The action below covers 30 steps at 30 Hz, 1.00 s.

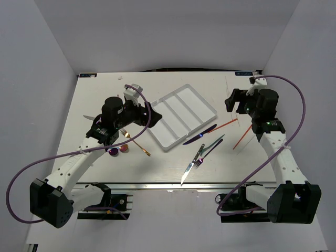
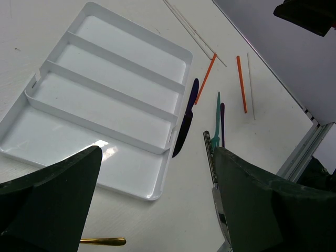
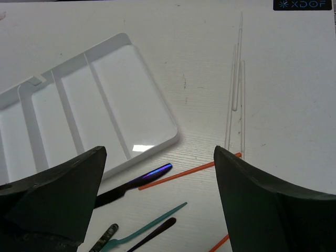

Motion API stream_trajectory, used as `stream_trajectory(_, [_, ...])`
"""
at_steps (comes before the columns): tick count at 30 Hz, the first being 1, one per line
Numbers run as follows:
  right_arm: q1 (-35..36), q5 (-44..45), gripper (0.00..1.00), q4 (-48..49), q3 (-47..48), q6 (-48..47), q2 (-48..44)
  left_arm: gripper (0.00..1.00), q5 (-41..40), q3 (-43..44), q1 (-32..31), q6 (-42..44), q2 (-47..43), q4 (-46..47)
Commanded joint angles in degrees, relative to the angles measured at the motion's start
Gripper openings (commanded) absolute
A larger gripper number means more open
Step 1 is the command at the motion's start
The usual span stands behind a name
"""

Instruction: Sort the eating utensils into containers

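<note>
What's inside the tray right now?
Nothing that shows: the tray's compartments are bare white plastic. The left gripper covers part of the nearest compartment, so that bit can't be checked.

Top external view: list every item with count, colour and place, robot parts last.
White plastic cutlery tray: one, white, table centre.
Purple-blue knife: one, iridescent, beside tray.
Thin chopsticks: two, orange, right of tray.
Slim teal utensil: one, teal, beside knife.
Slim dark utensil: one, purple, alongside teal one.
Silver knife: one, silver, near edge.
Gold fork: one, gold, left of tray.
Round spoon bowls: two, red and purple, by left arm.
Left gripper, right gripper: two, black, open, flanking tray.
</note>
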Motion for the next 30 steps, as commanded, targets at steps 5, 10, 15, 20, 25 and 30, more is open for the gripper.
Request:
stream_trajectory(5, [0.06,-12.16,0.9,1.77,-1.59,-13.03,-1.51,0.98,-0.1,2.02,-0.13,-0.51,-2.05,-0.02])
stream_trajectory(10, [0.15,-28.53,0.89,-8.58,-0.29,-33.42,0.24,0.98,0.16,2.02,-0.13,-0.69,-2.22,0.07])
stream_trajectory(15, [0.15,-23.1,0.89,-11.61,2.88,-36.26,1.21,0.98,0.16,2.02,-0.13,-0.86,-2.13,0.07])
stream_trajectory(20, [-0.29,-12.12,0.89,-10.71,5.15,-38.18,3.48,0.98,0.16,1.93,-0.13,-0.78,-2.49,0.07])
stream_trajectory(25, [-6.43,-10.25,0.89,-14.4,11.84,-42.23,15.6,0.98,-0.01,1.94,-0.13,-0.69,-3.1,0.07])
stream_trajectory(30, [-9.52,-8.77,0.89,-18.53,25.37,-40.75,34.06,0.98,-0.54,1.85,-0.13,-0.34,-3.45,0.16])
